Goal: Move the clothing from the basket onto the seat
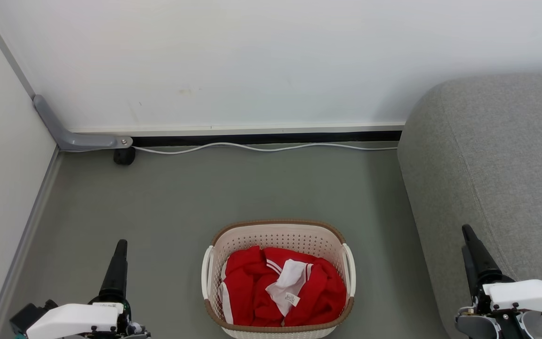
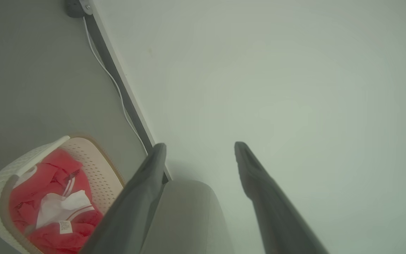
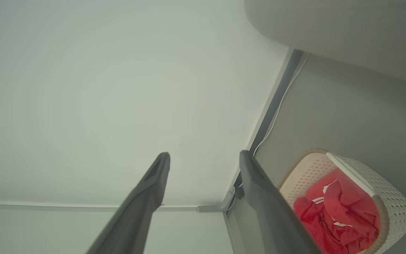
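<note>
Saw left gripper (image 2: 199,144) with both fingers (image 2: 146,183) spread apart, gripping nothing, hanging over floor (image 1: 158,212) on basket's left. Found right gripper (image 3: 203,154) likewise spread and empty, by seat's (image 1: 497,165) edge nearest basket. Counted two grippers, two dark fingers each. Counted one basket (image 1: 278,221): cream, perforated, brown rim, two white handles (image 1: 205,278), standing on floor between the grippers, near seat, well apart from floor's wall edge. Found clothing (image 1: 247,287) all inside basket, a red heap with white stripes; could not split heap into a garment count. Spotted one white patch (image 1: 287,278) on top carrying one small tag (image 1: 291,298); print too small to read. Noted one white cable (image 1: 261,148) along floor's wall edge, one black caster (image 1: 123,156) near its far-left corner.
</note>
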